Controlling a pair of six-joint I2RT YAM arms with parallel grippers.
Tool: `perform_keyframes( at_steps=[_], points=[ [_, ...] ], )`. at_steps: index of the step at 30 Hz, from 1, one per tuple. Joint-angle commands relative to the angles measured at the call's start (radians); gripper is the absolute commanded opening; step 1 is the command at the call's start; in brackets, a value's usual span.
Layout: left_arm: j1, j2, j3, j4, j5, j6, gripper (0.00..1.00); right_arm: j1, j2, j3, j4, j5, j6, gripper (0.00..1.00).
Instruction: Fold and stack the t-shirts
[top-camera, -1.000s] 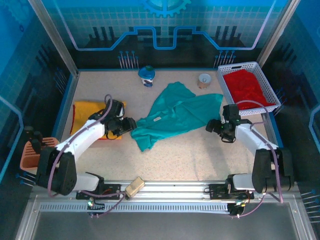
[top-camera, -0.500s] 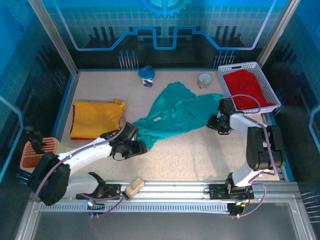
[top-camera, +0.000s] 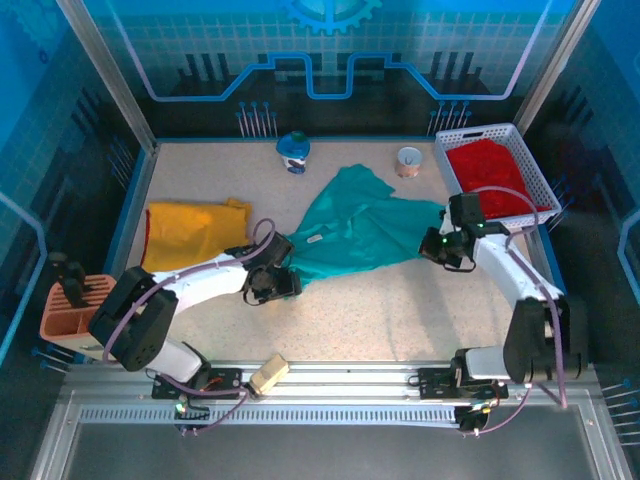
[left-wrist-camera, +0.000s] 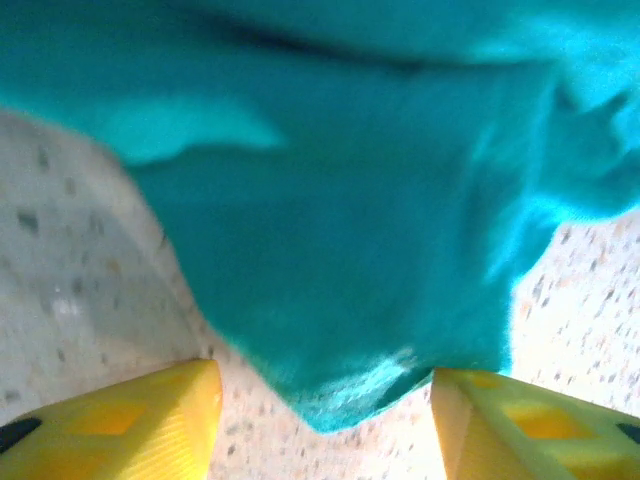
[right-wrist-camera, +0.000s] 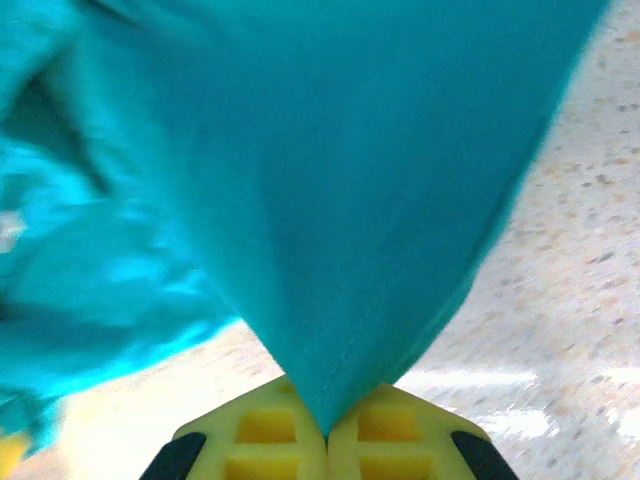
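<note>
The teal-green t-shirt (top-camera: 360, 225) lies crumpled across the middle of the table, small white lettering near its left part. My left gripper (top-camera: 283, 272) is open at the shirt's lower-left corner; that corner (left-wrist-camera: 340, 400) points down between the two yellow fingers (left-wrist-camera: 130, 415) without being pinched. My right gripper (top-camera: 432, 245) is shut on the shirt's right edge, the cloth (right-wrist-camera: 340, 250) drawn to a point between the closed pads (right-wrist-camera: 325, 440). A folded yellow t-shirt (top-camera: 192, 235) lies flat at the left. The red t-shirt (top-camera: 495, 175) sits bunched in a white basket (top-camera: 448, 172).
A blue and white object (top-camera: 293, 152) and a small cup (top-camera: 408, 160) stand near the back edge. An orange holder (top-camera: 68, 305) sits off the table's left side. Bare speckled tabletop (top-camera: 400, 310) stretches in front of the teal shirt.
My left gripper swung from beside the yellow shirt to the teal shirt's lower-left corner. The right gripper moved up to the shirt's right edge and has taken hold of it.
</note>
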Motion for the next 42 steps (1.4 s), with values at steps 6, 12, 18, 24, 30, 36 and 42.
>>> perform_keyframes(
  at_steps=[6, 12, 18, 24, 30, 36, 42],
  points=[
    [0.026, 0.004, 0.046, -0.061, -0.114, 0.082, 0.31, -0.108, 0.044, 0.279, -0.061, -0.140, 0.114, 0.00],
    [0.033, -0.035, 0.019, -0.084, -0.128, 0.086, 0.11, -0.141, 0.361, 0.437, 0.039, -0.244, 0.173, 0.36],
    [0.038, -0.060, -0.007, -0.086, -0.126, 0.084, 0.10, -0.142, 0.413, 0.360, 0.107, -0.272, 0.135, 0.92],
    [0.039, -0.057, 0.007, -0.085, -0.106, 0.099, 0.33, -0.150, 0.252, 0.177, 0.093, -0.118, 0.062, 0.88],
    [0.039, -0.044, 0.006, -0.033, -0.082, 0.088, 0.54, -0.200, 0.160, -0.016, 0.165, -0.012, 0.052, 0.72],
    [0.039, 0.001, 0.031, -0.022, -0.083, 0.094, 0.55, -0.213, 0.251, -0.026, 0.216, -0.013, 0.061, 0.58],
    [0.039, 0.018, 0.046, -0.007, -0.097, 0.089, 0.54, -0.214, 0.359, -0.016, 0.282, -0.065, 0.101, 0.48]
  ],
)
